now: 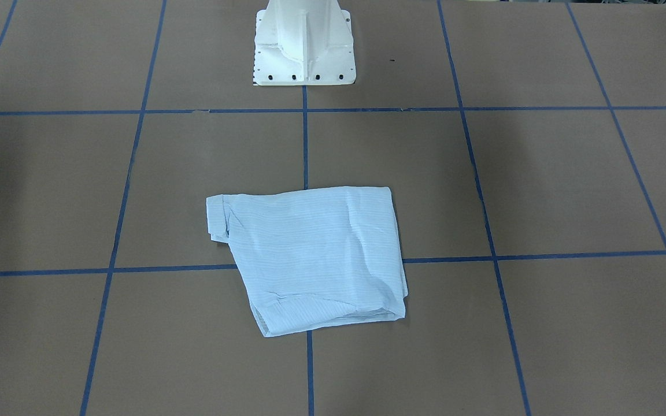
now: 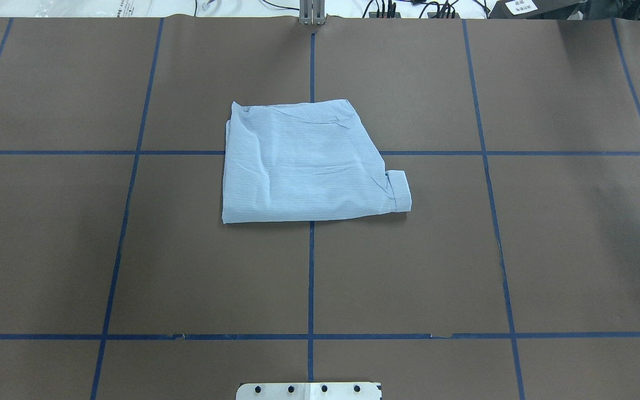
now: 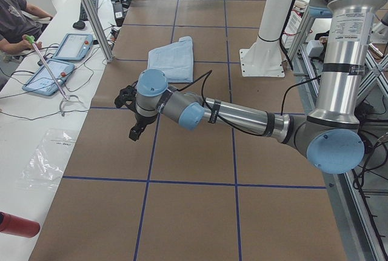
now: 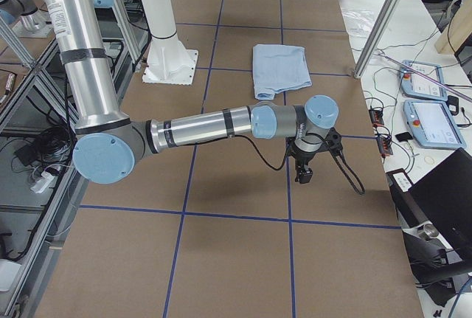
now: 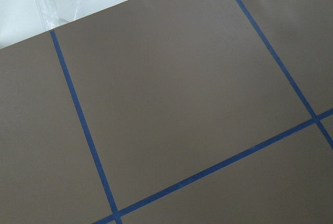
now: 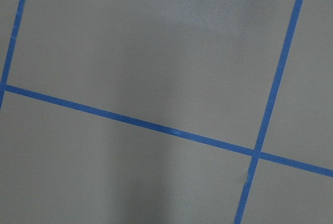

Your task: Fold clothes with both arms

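The clothes are one pale-blue striped shirt (image 1: 315, 254) lying folded into a compact, roughly square bundle on the brown table, with a cuff sticking out at one corner (image 2: 400, 190). It also shows in the side views (image 3: 173, 59) (image 4: 279, 68). Neither arm appears in the overhead or front-facing views. My left arm reaches high over the table, its gripper (image 3: 133, 131) well short of the shirt. My right gripper (image 4: 304, 173) hangs over bare table, also apart from the shirt. I cannot tell whether either gripper is open or shut. The right wrist view shows only table and blue tape.
The white pedestal base (image 1: 304, 46) stands behind the shirt. Blue tape lines (image 2: 311, 266) grid the brown table. Teach pendants (image 3: 51, 76) (image 4: 431, 122), cables and metal posts (image 3: 91, 13) lie along the far side bench, where a person (image 3: 15, 22) sits. A red bottle (image 3: 18, 224) lies nearby.
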Robot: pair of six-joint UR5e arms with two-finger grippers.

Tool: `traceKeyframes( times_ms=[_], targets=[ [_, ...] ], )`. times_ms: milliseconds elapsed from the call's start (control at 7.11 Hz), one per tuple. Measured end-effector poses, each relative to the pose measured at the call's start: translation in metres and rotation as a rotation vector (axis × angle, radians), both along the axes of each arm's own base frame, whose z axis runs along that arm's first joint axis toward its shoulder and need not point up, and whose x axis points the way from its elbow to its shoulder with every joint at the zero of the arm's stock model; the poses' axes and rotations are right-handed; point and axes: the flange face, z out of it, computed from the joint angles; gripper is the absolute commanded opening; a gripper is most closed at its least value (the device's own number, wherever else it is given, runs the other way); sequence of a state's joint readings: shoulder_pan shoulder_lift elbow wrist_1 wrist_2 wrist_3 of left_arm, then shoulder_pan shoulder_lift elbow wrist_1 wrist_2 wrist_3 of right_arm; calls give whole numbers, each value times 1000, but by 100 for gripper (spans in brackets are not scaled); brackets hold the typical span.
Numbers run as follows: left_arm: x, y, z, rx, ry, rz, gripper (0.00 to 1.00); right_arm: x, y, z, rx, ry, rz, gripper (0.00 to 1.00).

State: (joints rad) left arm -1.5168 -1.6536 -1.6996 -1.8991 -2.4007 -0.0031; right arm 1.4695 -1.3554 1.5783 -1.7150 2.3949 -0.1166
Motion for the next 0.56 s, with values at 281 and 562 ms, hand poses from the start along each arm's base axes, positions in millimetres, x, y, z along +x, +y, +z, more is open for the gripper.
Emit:
traceKeyframes(
  times_ms=[281, 562],
  targets=[
    [1, 0, 0, 1, 0, 1, 100, 0, 0, -3, 4, -1, 0, 100],
    [1, 0, 0, 1, 0, 1, 100, 0, 1, -3, 5, -4, 0, 100]
  ],
)
